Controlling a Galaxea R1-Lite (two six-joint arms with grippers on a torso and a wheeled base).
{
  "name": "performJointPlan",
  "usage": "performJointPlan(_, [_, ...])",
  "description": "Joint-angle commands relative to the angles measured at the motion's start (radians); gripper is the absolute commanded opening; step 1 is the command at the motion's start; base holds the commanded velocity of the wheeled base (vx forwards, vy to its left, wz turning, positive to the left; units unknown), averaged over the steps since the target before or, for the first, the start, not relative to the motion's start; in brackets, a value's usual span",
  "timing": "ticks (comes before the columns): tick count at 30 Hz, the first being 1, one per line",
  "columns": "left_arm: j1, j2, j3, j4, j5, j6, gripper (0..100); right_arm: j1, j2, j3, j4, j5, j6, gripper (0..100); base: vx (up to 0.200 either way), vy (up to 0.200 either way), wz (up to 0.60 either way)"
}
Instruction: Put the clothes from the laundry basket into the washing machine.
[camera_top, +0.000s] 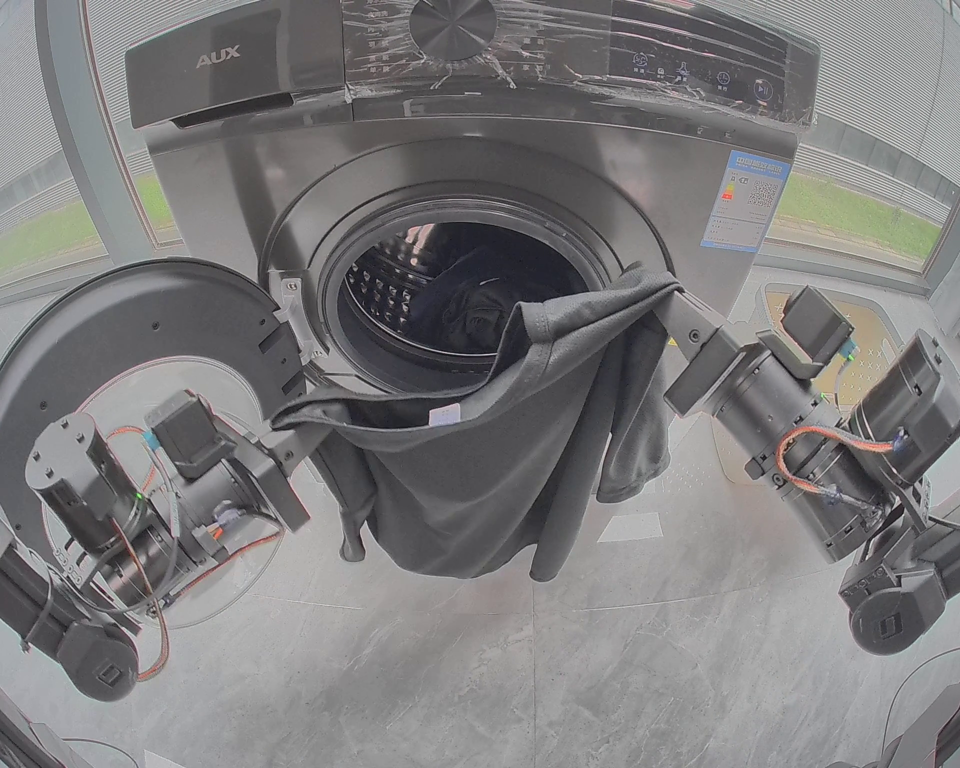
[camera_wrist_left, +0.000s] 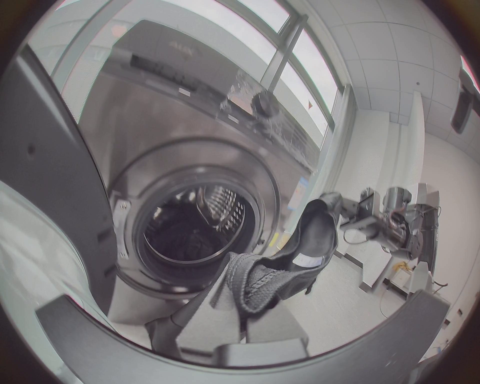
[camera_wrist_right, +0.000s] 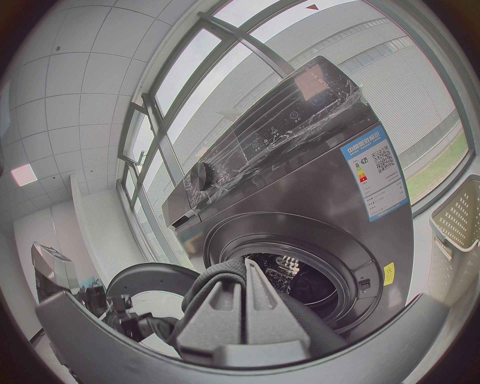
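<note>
Left gripper (camera_top: 296, 432) and right gripper (camera_top: 668, 300) both pinch the shirt (camera_top: 500, 450), whose sagging middle likely needs raising over the rim of the washing machine (camera_top: 480, 165).

Both claws pinched on one dark garment (camera_top: 480, 450), arms spread apart.

The left arm (camera_top: 120, 520) comes in low from the robot's left, its wrist angled up and inward. The left claw (camera_top: 297, 440) has its fingers (camera_wrist_left: 200, 320) pressed together on a bunched edge of the cloth. The right arm (camera_top: 800, 450) comes in from the right and sits higher, its forearm sloping up toward the middle. The right claw (camera_top: 672, 305) has its two fingers (camera_wrist_right: 270, 310) closed flat against each other on the opposite edge. The claws are well apart, the right one higher than the left.
</note>
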Motion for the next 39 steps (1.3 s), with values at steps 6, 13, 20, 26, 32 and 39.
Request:
performJointPlan(6, [0.080,-0.139,-0.062,-0.002,0.004,-0.023,0,-0.007,-0.014,0.077,-0.006,0.005,0.001,0,0.000,0.000,0.00])
performJointPlan(13, [0.080,-0.196,-0.093,-0.001,0.017,-0.042,0,-0.007,-0.022,0.079,-0.004,-0.001,-0.003,0,0.000,0.000,0.00])
performJointPlan(20, [0.075,-0.194,-0.101,-0.001,0.030,-0.051,0,-0.012,-0.023,0.076,-0.003,-0.003,-0.006,0,0.000,0.000,0.00])
performJointPlan(26, [0.078,-0.188,-0.099,-0.001,0.031,-0.051,0,-0.012,-0.026,0.063,-0.004,-0.003,-0.008,0,0.000,0.000,0.00])
performJointPlan(32, [0.078,-0.188,-0.105,0.001,0.033,-0.054,0,-0.020,-0.028,0.063,-0.004,-0.001,-0.008,0,0.000,0.000,0.00])
performJointPlan(39, [0.077,-0.187,-0.139,0.001,0.083,-0.055,0,-0.033,-0.040,0.063,-0.004,0.003,-0.008,0,0.000,0.000,0.00])
